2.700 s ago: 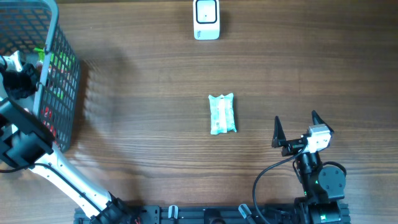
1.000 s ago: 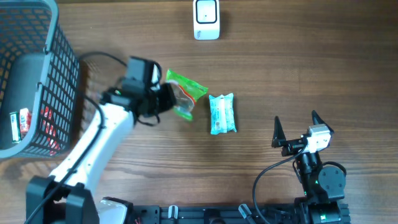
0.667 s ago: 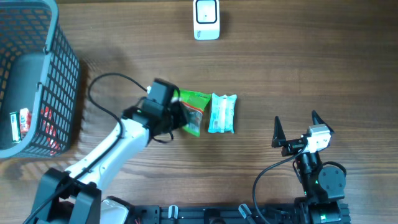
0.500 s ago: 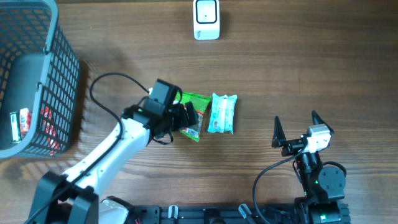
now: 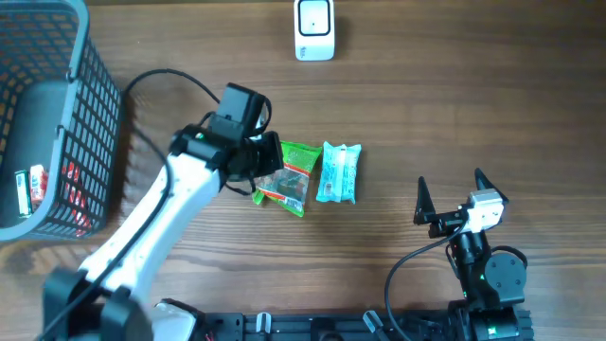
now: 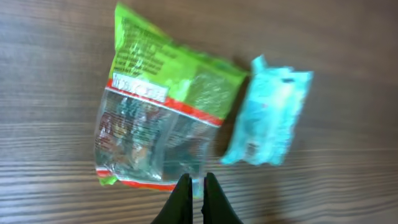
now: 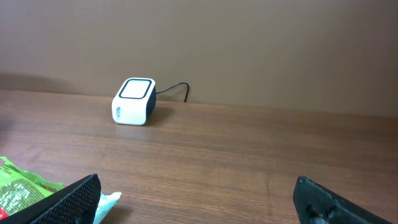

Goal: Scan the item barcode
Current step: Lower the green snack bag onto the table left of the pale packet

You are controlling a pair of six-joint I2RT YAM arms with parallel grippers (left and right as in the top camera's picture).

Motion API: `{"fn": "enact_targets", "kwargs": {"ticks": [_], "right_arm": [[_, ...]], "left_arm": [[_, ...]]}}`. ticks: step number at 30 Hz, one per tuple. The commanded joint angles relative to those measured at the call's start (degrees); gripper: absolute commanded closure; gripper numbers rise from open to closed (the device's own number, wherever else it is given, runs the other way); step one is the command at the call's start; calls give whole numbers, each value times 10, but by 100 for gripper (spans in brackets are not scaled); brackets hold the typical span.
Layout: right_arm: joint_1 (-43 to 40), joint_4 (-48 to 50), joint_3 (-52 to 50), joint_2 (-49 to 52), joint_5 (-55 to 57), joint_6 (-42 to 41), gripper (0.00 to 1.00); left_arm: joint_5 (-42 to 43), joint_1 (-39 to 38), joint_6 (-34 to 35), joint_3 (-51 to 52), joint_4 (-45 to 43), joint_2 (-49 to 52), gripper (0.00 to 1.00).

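Two packets lie side by side at the table's (image 5: 473, 95) middle — one green bag (image 5: 289, 177), one teal pack (image 5: 339, 172); one scanner (image 5: 313, 28) sits at the far edge. The left claw (image 6: 193, 186) is pressed together over the bag's edge, the right claw (image 5: 450, 178) spread wide.

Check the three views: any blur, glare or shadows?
Left wrist: green snack bag and teal packet look soft, glare on the bag's clear film. Overhead: sharp except for the motion-blurred left arm, basket throws a faint shadow on the table. Right wrist: scanner crisp, even light.
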State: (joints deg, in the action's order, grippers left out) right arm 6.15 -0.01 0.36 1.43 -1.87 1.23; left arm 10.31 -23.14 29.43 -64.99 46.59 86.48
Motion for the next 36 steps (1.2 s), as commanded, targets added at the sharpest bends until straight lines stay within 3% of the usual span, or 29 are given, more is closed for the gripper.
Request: {"fn": "enact_targets", "kwargs": {"ticks": [1, 8, 14, 17, 20, 22, 24, 30, 36], "right_arm": [[-3, 3, -1, -1, 3, 1, 0], [-3, 3, -1, -1, 3, 1, 0], [-3, 3, -1, -1, 3, 1, 0], [-3, 3, -1, -1, 3, 1, 0], [-3, 3, -1, -1, 3, 1, 0], [-3, 3, -1, -1, 3, 1, 0], [-3, 3, -1, -1, 3, 1, 0], [-3, 3, -1, -1, 3, 1, 0], [-3, 3, -1, -1, 3, 1, 0]], "left_arm": [[-3, -3, -23, 3, 2, 83, 96], [-4, -19, -48, 3, 6, 216, 96], [3, -19, -73, -4, -2, 232, 90], [33, -17, -94, -28, 13, 204, 76], [38, -19, -95, -48, 16, 158, 70], [38, -21, -84, -50, 15, 134, 73], [39, -23, -74, -50, 26, 124, 95], [40, -62, -65, -15, 51, 137, 96], [-9, -104, -49, 54, -9, 139, 96]]}}
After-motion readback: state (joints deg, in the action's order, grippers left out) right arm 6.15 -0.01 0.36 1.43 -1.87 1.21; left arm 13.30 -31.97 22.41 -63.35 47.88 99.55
